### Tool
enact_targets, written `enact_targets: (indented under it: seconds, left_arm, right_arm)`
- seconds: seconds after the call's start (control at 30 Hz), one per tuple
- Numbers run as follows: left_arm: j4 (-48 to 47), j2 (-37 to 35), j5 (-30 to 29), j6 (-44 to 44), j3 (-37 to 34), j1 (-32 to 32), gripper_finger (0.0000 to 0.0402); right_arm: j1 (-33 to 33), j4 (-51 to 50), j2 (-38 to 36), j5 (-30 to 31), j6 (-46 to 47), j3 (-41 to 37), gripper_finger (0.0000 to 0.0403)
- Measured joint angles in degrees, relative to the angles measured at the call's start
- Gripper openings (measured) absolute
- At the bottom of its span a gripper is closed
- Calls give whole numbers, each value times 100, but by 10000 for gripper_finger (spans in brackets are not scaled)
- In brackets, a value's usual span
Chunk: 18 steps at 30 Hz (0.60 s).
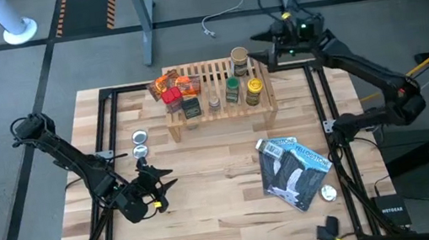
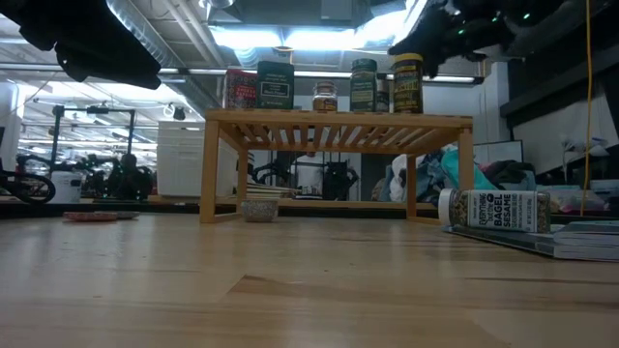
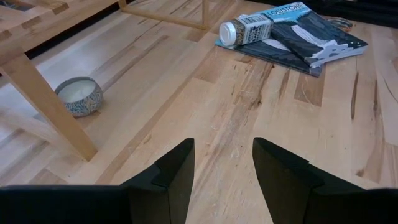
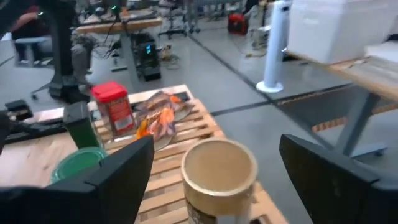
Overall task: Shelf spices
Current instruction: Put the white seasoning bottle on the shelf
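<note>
The shelf (image 1: 220, 102) stands at the table's far middle. On its slats stand orange packets (image 1: 165, 83), a red-capped jar (image 1: 173, 100), a dark tin (image 1: 191, 107), a green-capped jar (image 1: 232, 90), a yellow-capped jar (image 1: 254, 90) and a tan-capped jar (image 4: 219, 171) at the far right. My right gripper (image 1: 259, 48) moves, open, to the right of that jar, both fingertips pointing toward its cap. Another jar (image 3: 245, 30) lies on its side on the glossy pouch (image 3: 311, 37). My left gripper (image 3: 224, 152) hangs open over the near left of the table.
Two silver discs (image 1: 140, 144) lie left of the shelf and one (image 1: 329, 193) lies by the pouch's near corner. A small round tin (image 3: 79, 95) sits beside a shelf leg. Bare wood (image 1: 216, 188) stretches between my left gripper and the pouch.
</note>
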Motion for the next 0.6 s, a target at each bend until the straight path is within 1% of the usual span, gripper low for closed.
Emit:
enact_targets:
  seconds: [0.2, 0.33, 0.6]
  left_arm:
    - [-2, 0, -1, 0, -2, 2, 157]
    - [0, 0, -1, 1, -2, 2, 157]
    - [0, 0, 0, 0, -2, 2, 157]
  right_arm:
    - [5, -1112, -849, 474, -161, -2, 352]
    - [7, -2265, -1492, 850, -265, -2, 353]
    - [7, -4037, -2695, 877, -76, -2, 353]
